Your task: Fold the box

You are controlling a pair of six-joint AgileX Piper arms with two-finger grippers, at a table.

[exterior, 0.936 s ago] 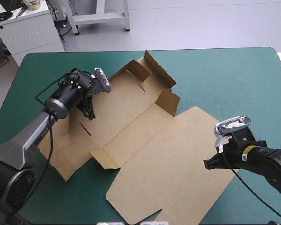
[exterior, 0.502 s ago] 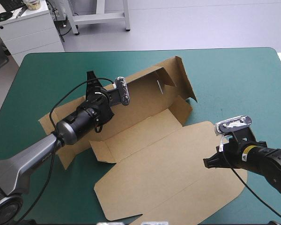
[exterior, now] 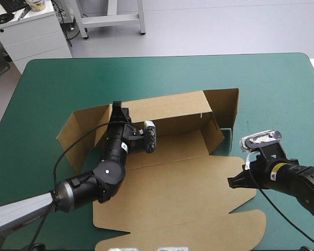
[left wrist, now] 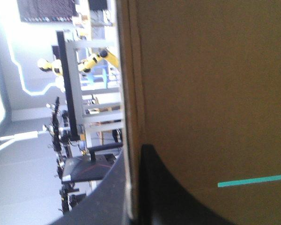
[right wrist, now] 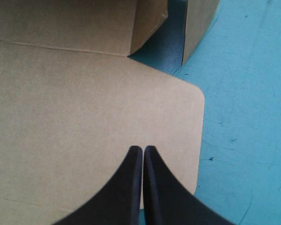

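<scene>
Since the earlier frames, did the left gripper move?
Yes. The left gripper, shut on the box's raised wall, has shifted from the table's left edge toward its middle, its wrist swinging toward the near edge.

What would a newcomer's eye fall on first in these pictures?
The brown box fills the middle of the table, its far wall raised, its lid flat toward the near edge. The left gripper is shut on that wall's left end; the right gripper, shut, is over the lid's right edge.
</scene>
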